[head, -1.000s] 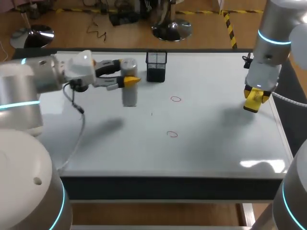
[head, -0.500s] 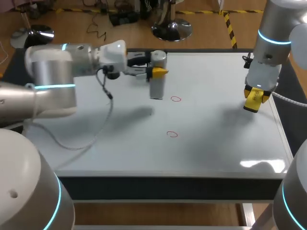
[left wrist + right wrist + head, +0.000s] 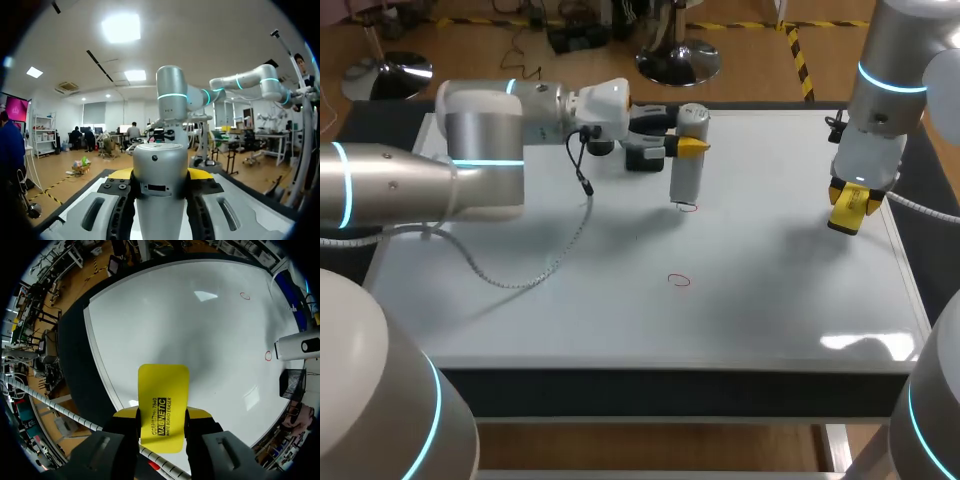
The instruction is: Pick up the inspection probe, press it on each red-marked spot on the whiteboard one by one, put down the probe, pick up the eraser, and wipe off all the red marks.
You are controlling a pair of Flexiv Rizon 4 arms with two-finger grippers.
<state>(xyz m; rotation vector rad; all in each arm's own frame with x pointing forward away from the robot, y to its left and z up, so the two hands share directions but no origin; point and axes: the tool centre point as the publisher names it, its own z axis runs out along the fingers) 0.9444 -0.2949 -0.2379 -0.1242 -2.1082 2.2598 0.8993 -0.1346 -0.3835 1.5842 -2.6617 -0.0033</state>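
We hold the probe at the farther red mark

Our left gripper [image 3: 685, 147] is clamped on the upright probe [image 3: 687, 180], its tip at the farther red mark [image 3: 688, 207] on the whiteboard [image 3: 770, 300]; we cannot tell whether it touches. Our right gripper [image 3: 850, 205] grips the yellow eraser [image 3: 163, 390] above the board's right edge.

Bright even overhead lighting, glare patch on the whiteboard [image 3: 770, 300], soft diffuse shadows across it

The left gripper [image 3: 686, 147] is gripping the grey inspection probe [image 3: 687, 178] upright, its lower end sitting at one red mark [image 3: 688, 207]. The right gripper [image 3: 851, 203] is hanging over the whiteboard's [image 3: 770, 290] right edge, holding the yellow eraser [image 3: 846, 221].
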